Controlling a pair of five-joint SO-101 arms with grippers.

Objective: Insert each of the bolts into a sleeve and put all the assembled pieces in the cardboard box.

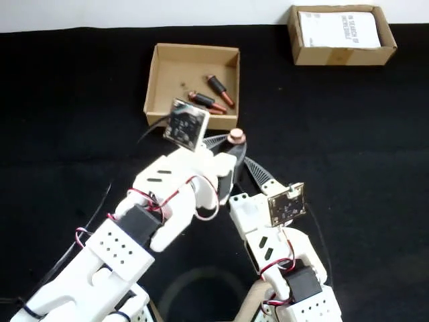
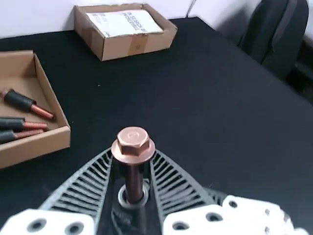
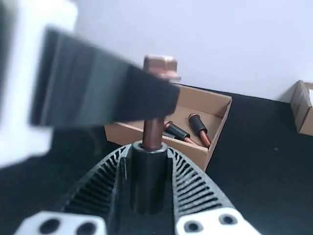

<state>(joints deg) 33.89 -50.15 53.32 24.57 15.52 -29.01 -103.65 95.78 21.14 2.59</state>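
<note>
Over on the left, the larger white arm stretches across the black table point(image 1: 348, 168) towards the middle, passing just in front of the cardboard box point(image 1: 153, 84). That box sits open at the back left with assembled pieces point(image 1: 220, 91) lying on its floor; the left wrist view lets me count three, copper ends poking out of dark sleeves. Just in front of the box's near right corner, the left gripper point(image 2: 133, 159) has its ribbed black fingers point(image 2: 85, 188) clenched on the shank of a copper bolt point(image 1: 236, 137), right under the hex head. The bolt stands upright and lifted off the table, head uppermost. Its lower end is pushed into the mouth of a black sleeve point(image 3: 146, 176), with a good stretch of shank bare above the rim. The right gripper point(image 3: 146, 156) comes in from the near right and meets the left one at the bolt; its fingers are clamped around the sleeve from both sides, holding it upright under the bolt. Far off at the back right corner sits a second box point(image 1: 335, 57) with a white printed sheet point(image 1: 338, 28) lying in it, well apart from everything else.
</note>
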